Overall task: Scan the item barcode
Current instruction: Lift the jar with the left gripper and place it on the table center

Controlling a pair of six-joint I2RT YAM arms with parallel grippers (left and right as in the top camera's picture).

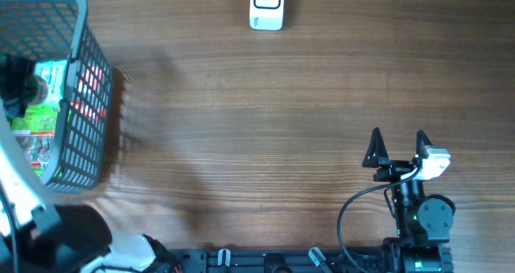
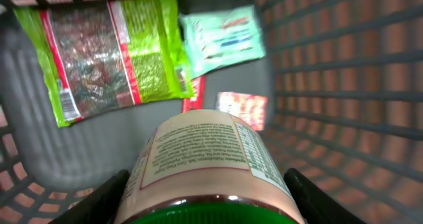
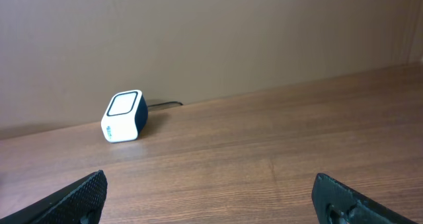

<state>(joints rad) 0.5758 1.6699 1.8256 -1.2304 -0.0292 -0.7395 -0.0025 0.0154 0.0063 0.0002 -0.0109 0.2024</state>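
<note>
On brown wooden table (image 1: 241,128), in grey mesh basket (image 1: 88,120) — clamps left tool (image 2: 208,197) on green-capped tan-labelled bottle (image 2: 201,161); holds right tool (image 1: 397,136) apart. Owes lift-out, pass by white cube scanner (image 1: 266,6).

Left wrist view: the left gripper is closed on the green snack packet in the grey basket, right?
No. In the left wrist view the left gripper is closed on the green-capped bottle in the grey basket; the green snack packet lies untouched on the basket floor.
</note>
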